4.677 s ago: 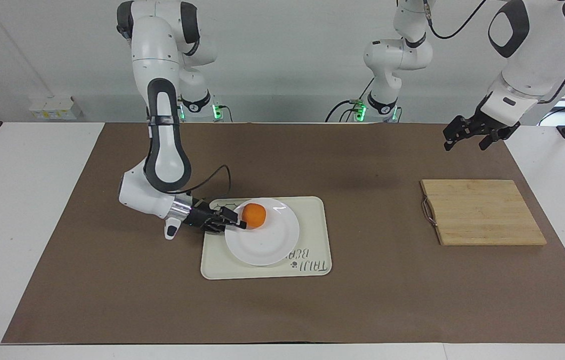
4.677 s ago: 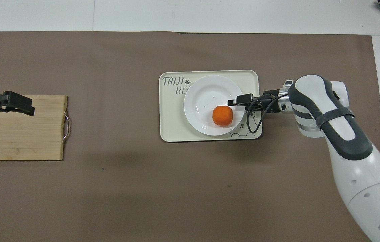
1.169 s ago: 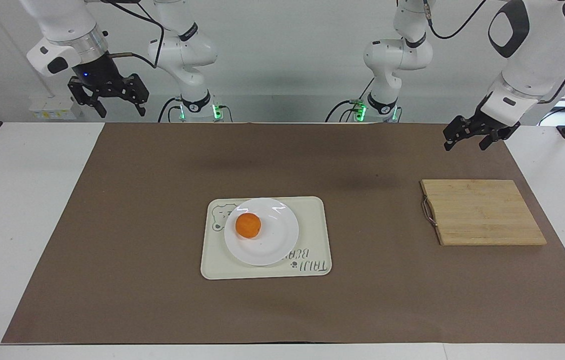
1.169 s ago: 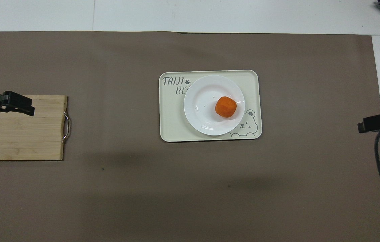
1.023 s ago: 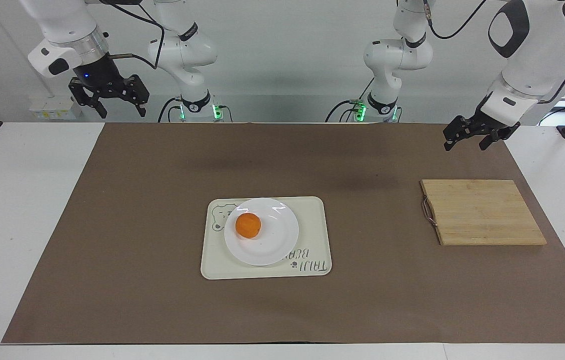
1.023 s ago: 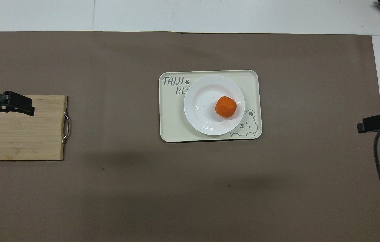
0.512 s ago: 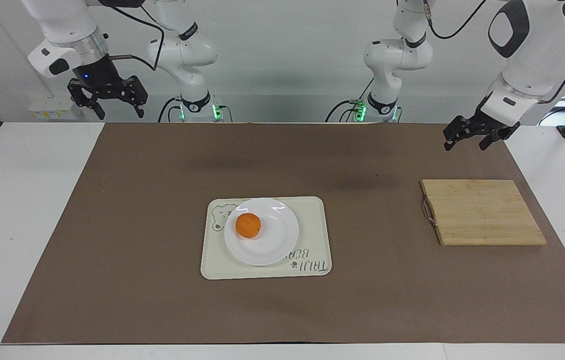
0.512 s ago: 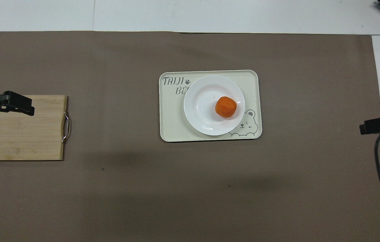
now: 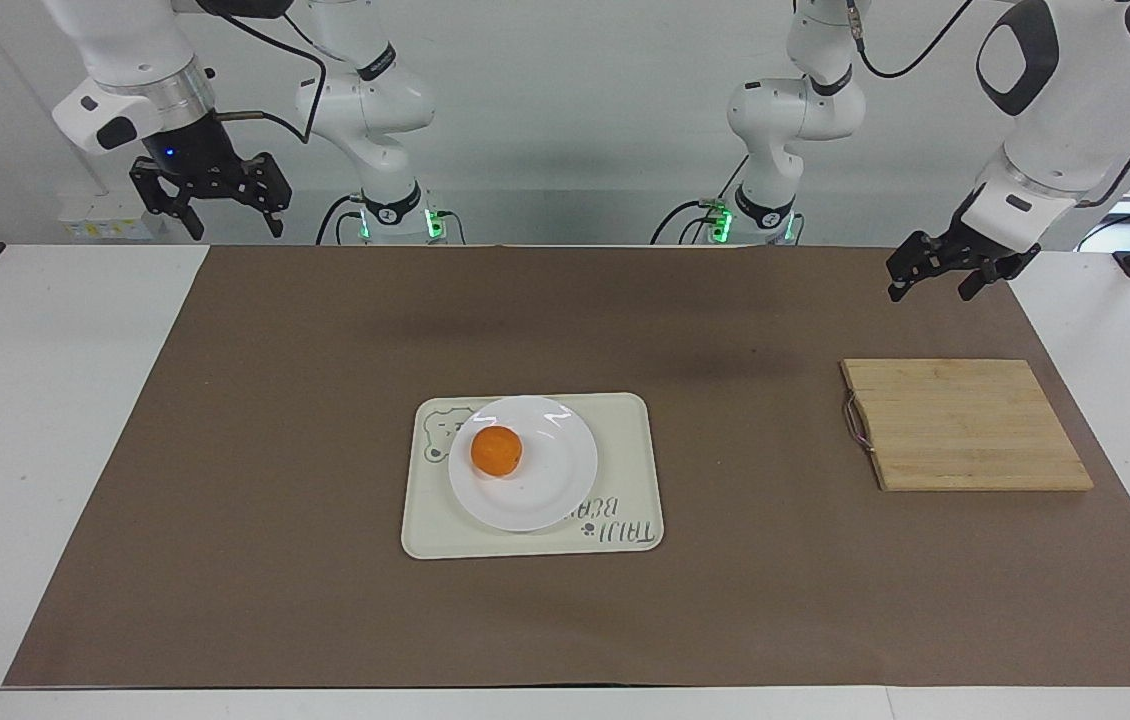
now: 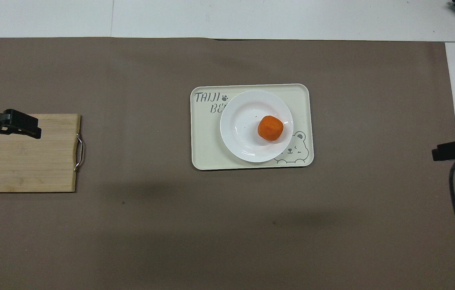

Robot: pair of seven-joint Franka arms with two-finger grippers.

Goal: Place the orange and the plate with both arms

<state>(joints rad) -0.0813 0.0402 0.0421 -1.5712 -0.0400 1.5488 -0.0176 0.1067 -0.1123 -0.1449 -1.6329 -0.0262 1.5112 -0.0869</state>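
The orange point(image 9: 496, 451) lies on the white plate point(image 9: 547, 484), off its centre toward the right arm's end. The plate rests on a cream tray point(image 9: 629, 441) with a bear drawing, mid-table. In the overhead view the orange point(image 10: 270, 128) sits on the plate point(image 10: 243, 119). My right gripper point(image 9: 221, 222) is open, empty and raised high over the right arm's end of the table; its tip point(image 10: 439, 154) shows in the overhead view. My left gripper point(image 9: 929, 290) is open, empty and raised over the mat by the cutting board; it also shows in the overhead view point(image 10: 30, 129).
A wooden cutting board point(image 9: 965, 425) with a metal handle lies at the left arm's end of the table, also seen from overhead point(image 10: 22, 161). A brown mat point(image 9: 325, 330) covers the table. Two smaller white arms with green lights stand at the robots' edge.
The right arm has let go at the plate and pulled up and away to its own end of the table. The orange shifted slightly on the plate. The left arm has not moved.
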